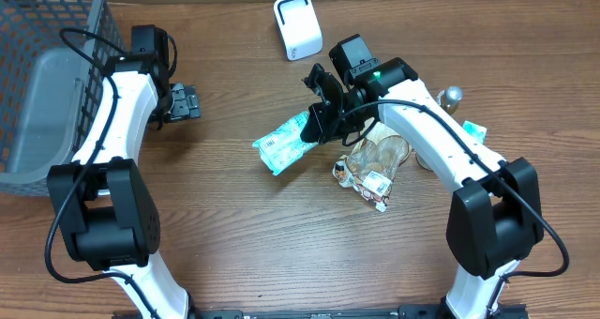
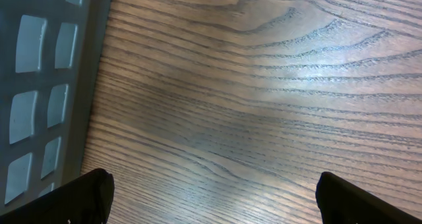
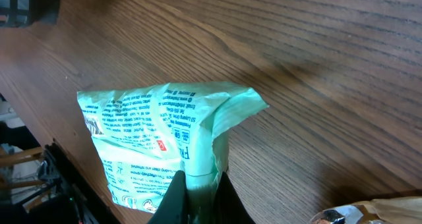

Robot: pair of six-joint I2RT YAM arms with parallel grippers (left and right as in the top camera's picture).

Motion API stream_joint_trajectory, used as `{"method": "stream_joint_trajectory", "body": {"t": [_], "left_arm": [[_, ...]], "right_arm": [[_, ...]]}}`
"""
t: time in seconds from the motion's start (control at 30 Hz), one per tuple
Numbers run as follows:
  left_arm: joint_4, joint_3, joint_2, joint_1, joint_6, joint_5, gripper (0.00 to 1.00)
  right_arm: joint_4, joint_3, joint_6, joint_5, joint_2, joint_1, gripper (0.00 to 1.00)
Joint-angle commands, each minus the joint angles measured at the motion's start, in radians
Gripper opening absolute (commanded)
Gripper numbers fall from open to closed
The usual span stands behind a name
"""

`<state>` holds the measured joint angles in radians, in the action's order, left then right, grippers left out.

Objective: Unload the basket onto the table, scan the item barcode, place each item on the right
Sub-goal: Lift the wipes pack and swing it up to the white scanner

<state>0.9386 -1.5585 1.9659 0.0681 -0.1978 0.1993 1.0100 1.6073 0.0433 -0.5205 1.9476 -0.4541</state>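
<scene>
Since the right gripper [image 1: 317, 120] is clamped on the edge of the green snack packet [image 1: 284, 144], which hangs just ahead of it, presenting seems in hand. Next the barcode must face the white scanner [image 1: 297, 25] beyond the claw. The left gripper [image 1: 184, 103] gapes idle.

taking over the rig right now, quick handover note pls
right claw: shut on one end of the green packet, mid-table.
left claw: open and empty, over bare table beside the grey basket.
white scanner: stands at the far edge, beyond the right claw and apart from the packet.
brown packet: lies under the right arm.
done: green packet gripped.
left: carry it to the scanner and turn its barcode to face it. I cannot pick out the barcode among the print in the right wrist view.
</scene>
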Motion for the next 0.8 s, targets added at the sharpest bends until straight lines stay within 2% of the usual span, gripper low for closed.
{"method": "stream_joint_trajectory", "body": {"t": [0.0, 0.77], "left_arm": [[-0.002, -0.015, 0.003, 0.010, 0.018, 0.013, 1.00], [-0.002, -0.015, 0.003, 0.010, 0.018, 0.013, 0.99]], "right_arm": [[-0.005, 0.004, -0.026, -0.020, -0.026, -0.001, 0.04], [-0.012, 0.002, -0.026, -0.020, -0.023, -0.011, 0.04]]}}
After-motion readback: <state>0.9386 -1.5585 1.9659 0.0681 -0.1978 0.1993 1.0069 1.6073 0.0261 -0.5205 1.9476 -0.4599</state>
